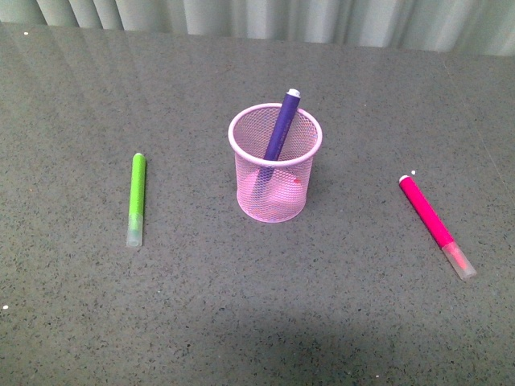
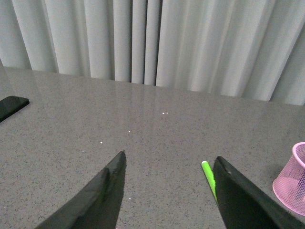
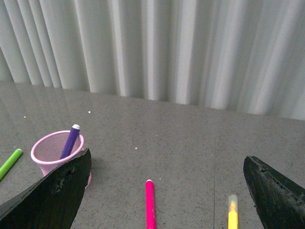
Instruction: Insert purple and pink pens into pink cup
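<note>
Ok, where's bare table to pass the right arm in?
Bare table lies between pink cup and pink pen, between cup and green marker, and all along the near side. Nothing crowded; a yellow marker lies near the pink pen.

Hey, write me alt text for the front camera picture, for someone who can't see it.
A purple pen stands tilted in a pink mesh cup at the middle of a grey table. A pink pen lies flat to the cup's right and a green pen to its left, both apart from it; a pale curtain hangs behind.
</note>
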Controlling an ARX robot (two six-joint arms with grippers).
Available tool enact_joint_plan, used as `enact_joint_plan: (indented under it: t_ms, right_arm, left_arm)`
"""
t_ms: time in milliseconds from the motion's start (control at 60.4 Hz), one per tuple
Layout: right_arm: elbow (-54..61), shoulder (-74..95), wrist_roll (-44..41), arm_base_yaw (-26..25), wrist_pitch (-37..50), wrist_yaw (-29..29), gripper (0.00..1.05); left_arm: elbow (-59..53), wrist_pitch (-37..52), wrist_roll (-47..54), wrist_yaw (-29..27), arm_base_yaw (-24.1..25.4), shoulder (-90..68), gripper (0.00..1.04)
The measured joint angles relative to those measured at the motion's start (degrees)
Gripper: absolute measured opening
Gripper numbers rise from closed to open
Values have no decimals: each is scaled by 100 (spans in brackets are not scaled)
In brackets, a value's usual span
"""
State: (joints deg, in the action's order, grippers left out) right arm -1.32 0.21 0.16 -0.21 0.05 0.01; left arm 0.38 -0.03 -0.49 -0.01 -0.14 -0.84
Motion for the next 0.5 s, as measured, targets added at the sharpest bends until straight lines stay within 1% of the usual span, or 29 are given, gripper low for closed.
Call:
enact_joint_plan:
  t_ms: [33, 132, 182, 497]
  right_arm:
    - [0, 0, 0, 0, 0, 0, 97]
    - [0, 0, 0, 0, 0, 0, 97]
    - [0, 0, 0, 0, 0, 0, 97]
    - [0, 0, 0, 0, 0, 0, 97]
  left_arm:
    - [0, 0, 0, 0, 0, 0, 76]
    - [0, 0, 7, 0, 0, 0, 99]
    - [0, 0, 9, 0, 0, 0, 96]
    - [0, 0, 11, 0, 0, 0, 97]
